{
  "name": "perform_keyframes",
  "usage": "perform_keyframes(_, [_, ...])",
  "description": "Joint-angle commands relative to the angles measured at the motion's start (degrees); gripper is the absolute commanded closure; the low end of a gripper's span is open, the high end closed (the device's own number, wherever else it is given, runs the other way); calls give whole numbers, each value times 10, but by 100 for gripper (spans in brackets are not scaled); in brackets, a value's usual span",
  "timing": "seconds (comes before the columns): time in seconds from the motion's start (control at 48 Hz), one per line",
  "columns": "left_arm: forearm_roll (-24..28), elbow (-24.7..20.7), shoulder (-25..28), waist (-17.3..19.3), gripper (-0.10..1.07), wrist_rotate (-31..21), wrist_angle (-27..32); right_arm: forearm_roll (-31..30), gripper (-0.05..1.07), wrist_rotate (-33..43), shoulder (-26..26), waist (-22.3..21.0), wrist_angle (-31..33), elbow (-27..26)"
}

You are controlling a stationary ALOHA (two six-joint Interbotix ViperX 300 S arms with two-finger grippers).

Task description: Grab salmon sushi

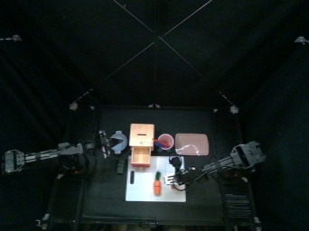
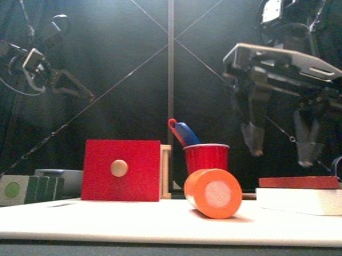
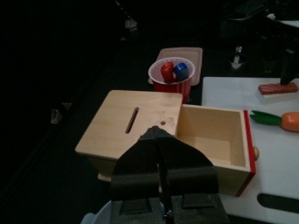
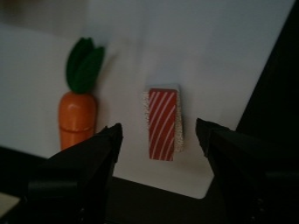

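The salmon sushi [image 4: 163,122], a small orange-red striped piece with a pale edge, lies on the white sheet [image 1: 145,188] beside the carrot piece [image 4: 77,109]. My right gripper [image 4: 162,133] hangs right above it, jaws open, one on either side of it and not touching. In the front view the sushi [image 2: 301,192] sits low at the right under the right gripper [image 2: 278,140]. It also shows in the left wrist view [image 3: 278,87]. My left gripper [image 3: 156,136] is shut and empty, held to the left of the tan wooden box [image 3: 163,131].
A red cup [image 1: 165,140] with toys stands next to the box [image 1: 145,144], and a pinkish tray [image 1: 193,143] lies to its right. The carrot [image 1: 158,186] lies on the sheet, which has a thin dark slot in it. Small items [image 2: 34,186] sit at the far left.
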Motion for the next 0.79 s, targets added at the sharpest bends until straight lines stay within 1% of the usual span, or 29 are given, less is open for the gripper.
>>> perform_keyframes(0.0, [-11,-22,3,-2,86,0,-5,-21,6,-58,-53,-14,-4,7])
perform_keyframes(0.104, [-26,-29,3,-10,85,0,-5,-53,6,-156,-92,-32,-7,29])
perform_keyframes(0.125, [-29,-30,3,-11,86,1,-5,-61,6,-184,-104,-40,-11,35])
perform_keyframes(0.229, [-38,-39,4,-20,86,2,-5,-80,6,-260,-135,-68,-47,51])
perform_keyframes(0.354, [-40,-39,4,-24,86,4,-8,-111,6,-333,-161,-101,-133,62])
perform_keyframes(0.396, [-40,-37,4,-22,85,4,-12,-127,6,-357,-168,-113,-168,64])
perform_keyframes(0.417, [-41,-36,4,-20,86,4,-16,-142,6,-371,-172,-121,-196,66])
perform_keyframes(0.438, [-41,-36,4,-18,86,4,-20,-146,6,-374,-173,-125,-205,66])
perform_keyframes(0.458, [-41,-36,4,-16,86,4,-24,-156,6,-386,-177,-133,-234,68])
perform_keyframes(0.5, [-42,-36,4,-12,86,0,-30,-164,6,-398,-178,-142,-265,71])
perform_keyframes(0.604, [-48,-34,3,-12,86,-1,-33,-171,6,-412,-178,-155,-323,88])
perform_keyframes(0.771, [-62,-32,3,-13,86,0,-35,-178,6,-413,-180,-166,-348,121])
